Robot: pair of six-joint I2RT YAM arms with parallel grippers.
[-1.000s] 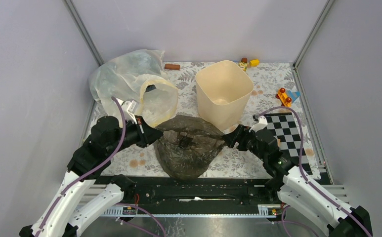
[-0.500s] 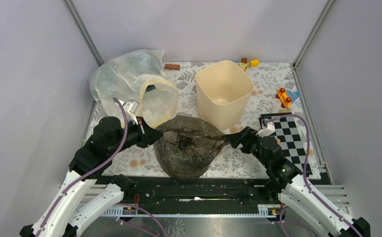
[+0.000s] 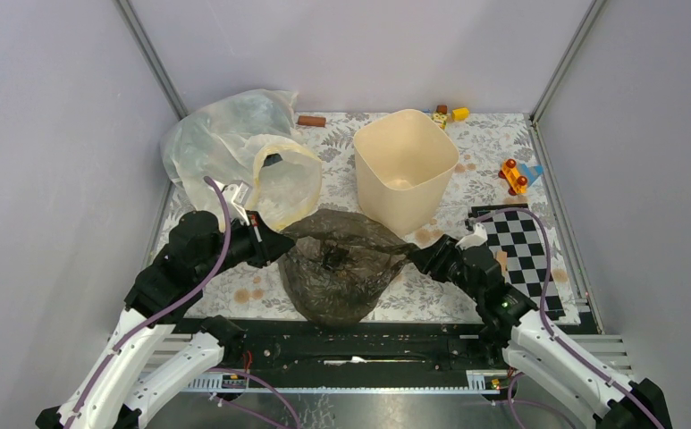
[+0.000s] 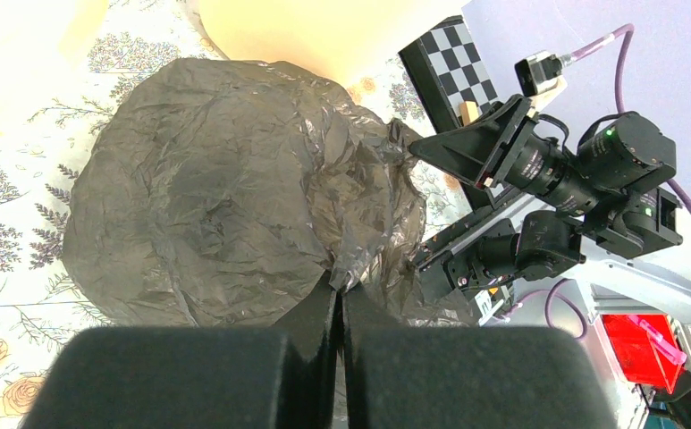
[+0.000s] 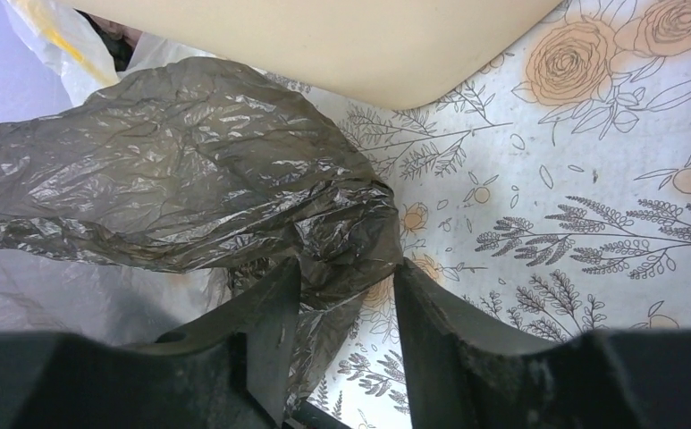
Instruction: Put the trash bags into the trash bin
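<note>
The dark brown-olive trash bag [image 3: 341, 268] hangs crumpled from my left gripper over the flowered table, just in front of the cream-beige trash bin [image 3: 404, 165], which stands upright. My left gripper [image 3: 279, 243] is shut on the bag's left edge; in the left wrist view a fold of the bag [image 4: 216, 179] is pinched at the left gripper [image 4: 339, 290]. My right gripper [image 3: 413, 256] sits at the bag's right edge. In the right wrist view the right gripper [image 5: 346, 265] has its jaws apart, with a bunched corner of the bag [image 5: 172, 161] between them, below the bin's wall [image 5: 324, 45].
A bigger whitish translucent bag [image 3: 234, 152] with a pale yellow rim lies at the back left. A checkerboard [image 3: 520, 241] lies by the right arm. Small toys [image 3: 513, 174] and bricks [image 3: 449, 114] sit at the back right, a brown piece [image 3: 311, 121] at the back.
The right arm has shifted and its gripper has come in onto the bag's right edge, jaws narrower than before. The left gripper and the bag have stayed put.
</note>
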